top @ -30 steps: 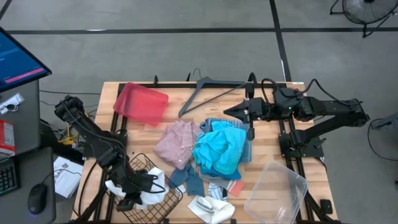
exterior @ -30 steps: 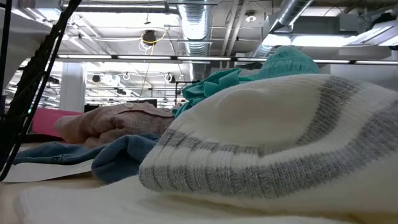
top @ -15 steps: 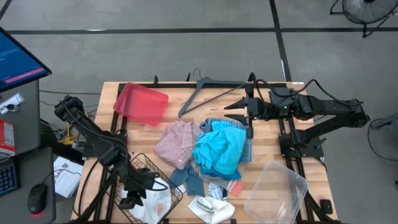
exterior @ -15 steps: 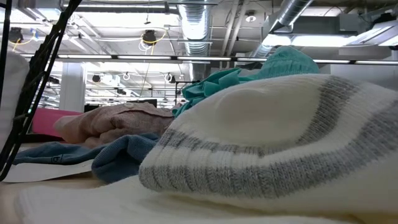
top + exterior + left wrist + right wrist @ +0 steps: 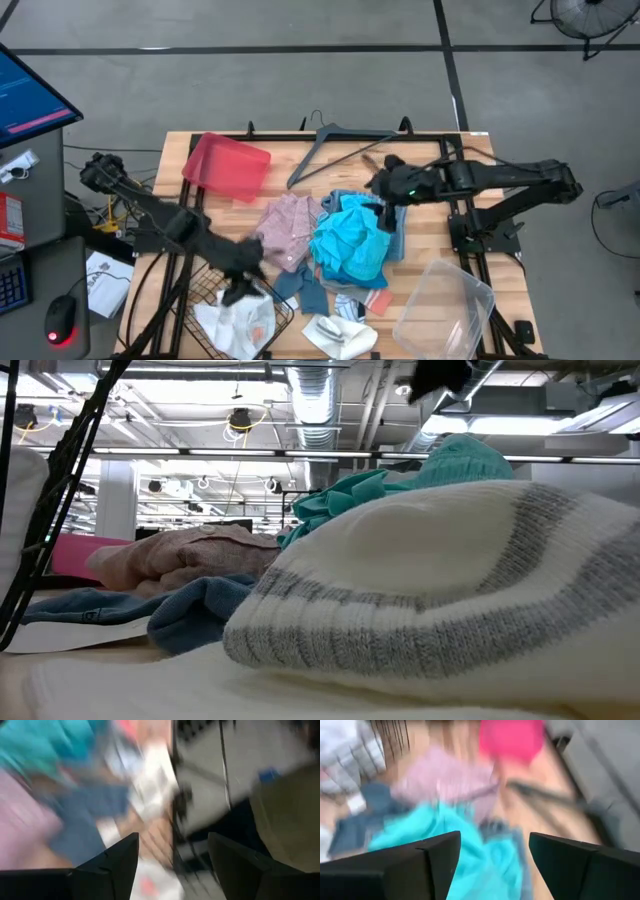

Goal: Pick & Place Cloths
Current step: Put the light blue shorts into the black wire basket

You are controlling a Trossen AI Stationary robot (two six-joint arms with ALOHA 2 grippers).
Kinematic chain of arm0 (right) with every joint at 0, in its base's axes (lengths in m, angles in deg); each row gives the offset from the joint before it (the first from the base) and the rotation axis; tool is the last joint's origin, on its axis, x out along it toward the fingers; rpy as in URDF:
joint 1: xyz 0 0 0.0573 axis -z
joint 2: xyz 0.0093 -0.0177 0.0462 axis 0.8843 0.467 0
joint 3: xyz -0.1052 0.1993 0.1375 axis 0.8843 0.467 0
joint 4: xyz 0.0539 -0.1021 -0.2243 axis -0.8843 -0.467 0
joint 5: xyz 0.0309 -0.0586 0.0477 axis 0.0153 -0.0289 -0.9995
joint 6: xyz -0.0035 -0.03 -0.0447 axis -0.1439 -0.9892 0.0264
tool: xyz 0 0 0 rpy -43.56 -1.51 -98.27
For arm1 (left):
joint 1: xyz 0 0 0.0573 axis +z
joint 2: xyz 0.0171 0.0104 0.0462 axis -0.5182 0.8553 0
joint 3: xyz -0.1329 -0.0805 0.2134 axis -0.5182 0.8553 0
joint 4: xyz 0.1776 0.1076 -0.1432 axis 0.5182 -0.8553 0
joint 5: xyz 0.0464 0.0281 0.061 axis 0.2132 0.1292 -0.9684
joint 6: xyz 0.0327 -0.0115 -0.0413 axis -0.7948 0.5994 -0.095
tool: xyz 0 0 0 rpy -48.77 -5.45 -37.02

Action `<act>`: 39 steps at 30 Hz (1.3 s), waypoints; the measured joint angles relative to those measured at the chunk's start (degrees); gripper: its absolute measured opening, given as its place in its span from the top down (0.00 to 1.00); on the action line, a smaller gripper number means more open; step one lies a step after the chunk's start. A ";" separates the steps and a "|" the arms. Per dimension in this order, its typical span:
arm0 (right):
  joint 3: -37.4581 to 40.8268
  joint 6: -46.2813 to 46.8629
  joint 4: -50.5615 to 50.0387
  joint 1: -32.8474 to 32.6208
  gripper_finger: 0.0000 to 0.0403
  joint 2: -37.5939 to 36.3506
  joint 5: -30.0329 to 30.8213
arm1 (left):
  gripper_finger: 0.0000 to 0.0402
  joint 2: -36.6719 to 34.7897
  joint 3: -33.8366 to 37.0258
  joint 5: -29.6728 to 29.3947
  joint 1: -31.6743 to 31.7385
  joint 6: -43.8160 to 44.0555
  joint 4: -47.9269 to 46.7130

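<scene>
From the high view I'd bring my right gripper, empty with fingers parted, straight down onto the turquoise cloth at the table's middle; my left gripper, also empty and parted, hovers by the wire basket holding one white cloth. I count one pink checked cloth, one hanger, one red tray. The right wrist view shows turquoise fabric just ahead between spread fingers.

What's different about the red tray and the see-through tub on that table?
The red tray is solid red and shallow; the clear tub is see-through and looks deeper. The tray sits at the far left of the table, beside the hanger; the tub sits at the near right corner. Both lie askew to the table's edges, and neither has any clothing in it.
</scene>
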 joint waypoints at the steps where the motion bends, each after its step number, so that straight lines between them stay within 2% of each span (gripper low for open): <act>1: 0.05 0.96 -1.97 -0.22 0.42 0.55 -0.58 | 0.45 -0.95 0.00 -3.21 1.10 -2.44 1.19; 5: 0.03 4.26 -4.33 -1.09 0.43 1.09 -2.04 | 0.45 -2.65 -0.02 -17.30 6.73 -18.01 11.74; 9: 0.03 7.23 -4.76 -2.60 0.44 -0.74 -2.19 | 0.42 -0.57 -0.05 -19.92 14.91 -29.11 24.36; 12: 0.01 10.28 -5.65 -3.96 0.45 -3.20 -2.30 | 0.38 2.78 -0.02 -17.33 20.65 -31.74 28.41; 15: -0.01 13.48 -6.30 -5.71 0.46 -6.20 -2.29 | 0.34 6.88 -0.03 -10.29 25.37 -35.49 30.58; 18: -0.01 16.58 -6.22 -7.61 0.46 -9.18 -1.92 | 0.30 12.55 -0.02 -2.77 28.14 -38.56 36.08; 21: -0.01 18.63 -5.81 -9.08 0.46 -11.41 -0.76 | 0.24 18.52 0.04 1.49 29.20 -40.30 44.84; 27: -0.01 20.46 -5.49 -11.16 0.46 -13.11 1.57 | 0.13 28.11 0.02 3.03 29.56 -40.37 60.10; 33: -0.01 20.46 -5.43 -11.46 0.46 -12.45 1.55 | 0.07 34.70 -3.80 3.08 29.50 -40.39 61.25; 39: -0.01 20.43 -6.20 -11.33 0.46 -11.67 1.59 | 0.07 40.74 -8.77 3.10 29.49 -40.35 61.03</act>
